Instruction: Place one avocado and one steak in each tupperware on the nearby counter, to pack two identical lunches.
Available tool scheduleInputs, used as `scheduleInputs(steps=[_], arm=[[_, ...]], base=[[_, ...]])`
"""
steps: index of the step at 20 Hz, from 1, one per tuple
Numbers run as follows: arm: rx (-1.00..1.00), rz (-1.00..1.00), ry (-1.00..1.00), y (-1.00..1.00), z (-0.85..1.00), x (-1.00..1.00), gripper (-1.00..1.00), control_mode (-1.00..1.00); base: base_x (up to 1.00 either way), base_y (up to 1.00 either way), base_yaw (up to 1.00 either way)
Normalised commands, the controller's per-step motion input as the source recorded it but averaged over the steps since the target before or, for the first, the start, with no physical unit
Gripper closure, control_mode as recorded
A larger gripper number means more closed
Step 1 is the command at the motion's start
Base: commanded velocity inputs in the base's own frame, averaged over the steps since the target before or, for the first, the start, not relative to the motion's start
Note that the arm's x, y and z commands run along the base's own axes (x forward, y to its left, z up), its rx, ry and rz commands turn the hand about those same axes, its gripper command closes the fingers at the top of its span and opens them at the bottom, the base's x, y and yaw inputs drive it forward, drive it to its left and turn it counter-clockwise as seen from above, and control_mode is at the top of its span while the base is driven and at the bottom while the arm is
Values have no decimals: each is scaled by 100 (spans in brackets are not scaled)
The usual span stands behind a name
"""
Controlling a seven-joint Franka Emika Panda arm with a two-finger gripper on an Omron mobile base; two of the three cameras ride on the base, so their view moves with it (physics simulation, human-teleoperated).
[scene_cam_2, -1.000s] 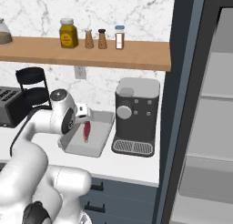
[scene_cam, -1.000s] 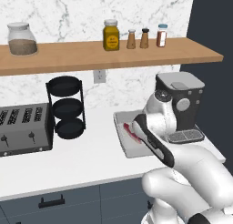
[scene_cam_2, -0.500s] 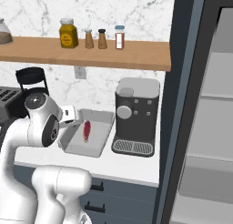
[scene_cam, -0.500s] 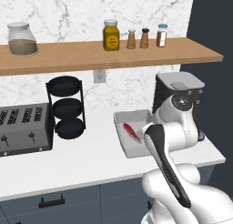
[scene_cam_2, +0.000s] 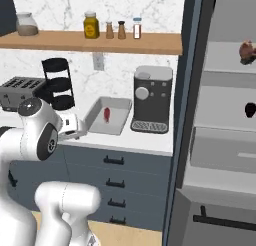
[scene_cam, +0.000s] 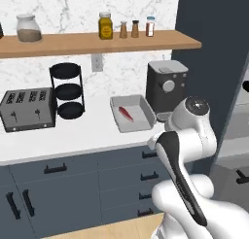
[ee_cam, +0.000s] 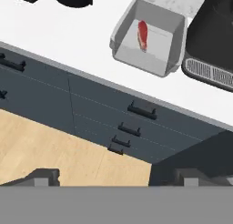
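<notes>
Steak (ee_cam: 143, 34) lies inside the tupperware (ee_cam: 123, 32) on the white surface (ee_cam: 68, 41) beside the coffee machine (scene_cam: 167, 87), its long axis running along the box's length. My fingers (ee_cam: 45, 176) are spread wide, holding nothing.

My two back cameras look forward from left and right at the kitchen counter (scene_cam: 73, 136). My hand camera looks down, closer.

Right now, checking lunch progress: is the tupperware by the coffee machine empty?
Not empty: the tupperware holds one red steak; no avocado in it.
</notes>
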Motion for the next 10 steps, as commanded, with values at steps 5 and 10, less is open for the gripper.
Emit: scheduleInputs(steps=[5,10], arm=[[0,0,0,0,0,0,-100,100],[0,0,0,0,0,0,-100,100]], base=[[-40,-86,-4],[-13,-100,-7]])
